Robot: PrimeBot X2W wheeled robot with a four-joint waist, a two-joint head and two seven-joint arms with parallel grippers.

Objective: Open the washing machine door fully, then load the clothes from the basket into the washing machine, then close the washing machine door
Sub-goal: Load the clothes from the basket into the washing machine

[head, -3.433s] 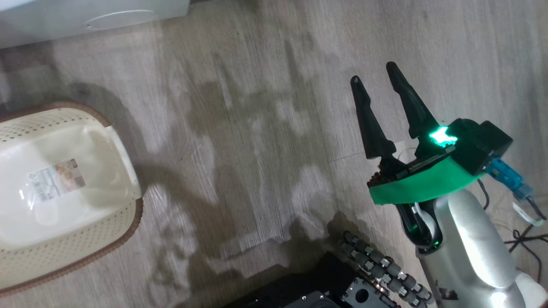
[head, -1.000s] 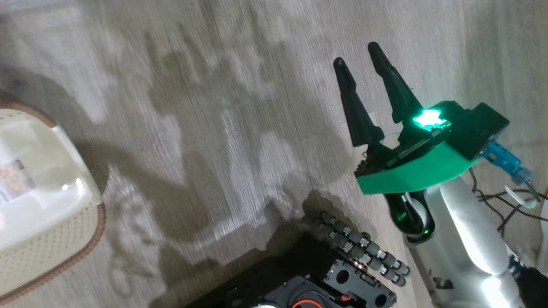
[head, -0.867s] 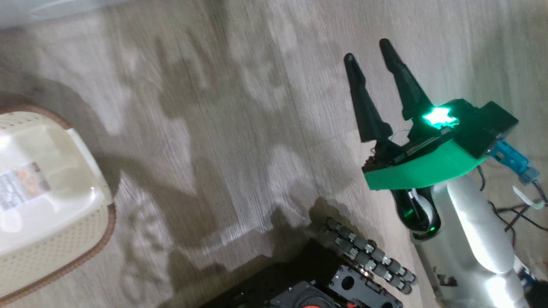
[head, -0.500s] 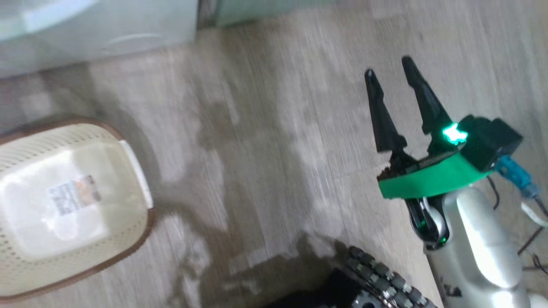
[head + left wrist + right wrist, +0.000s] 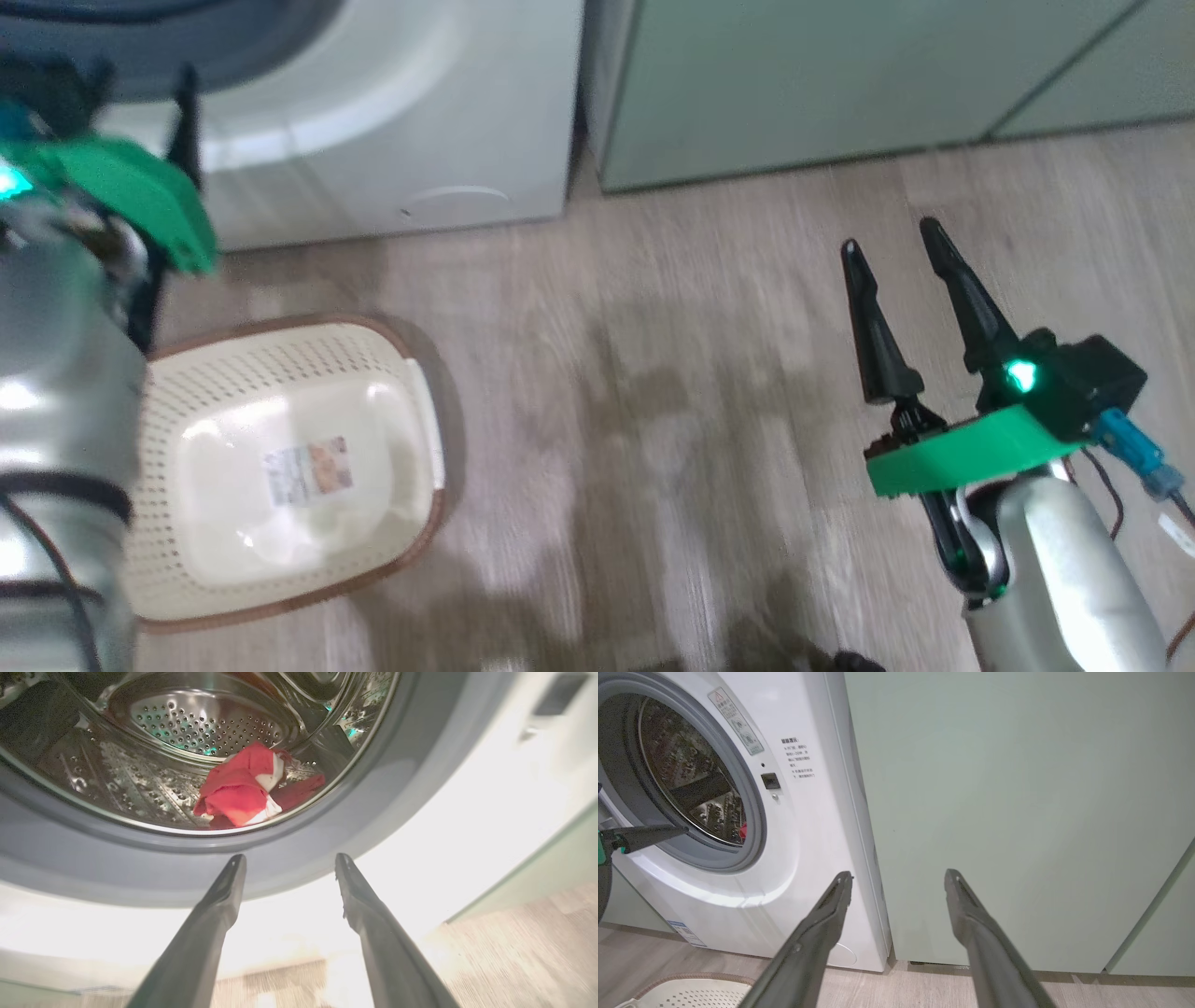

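I hold my left gripper (image 5: 289,856), fingers spread and empty, at the mouth of the washing machine (image 5: 808,835); the clothes (image 5: 233,793) lie straight ahead in its drum (image 5: 201,718). My right gripper (image 5: 889,235), also spread, hangs farther off.

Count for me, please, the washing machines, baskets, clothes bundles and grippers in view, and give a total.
Washing machine: 1
Basket: 1
Clothes bundle: 1
Grippers: 2, left gripper and right gripper
Total: 5

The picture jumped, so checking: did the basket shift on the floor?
No: the basket still sits below-left of the round flap; only the view swung.
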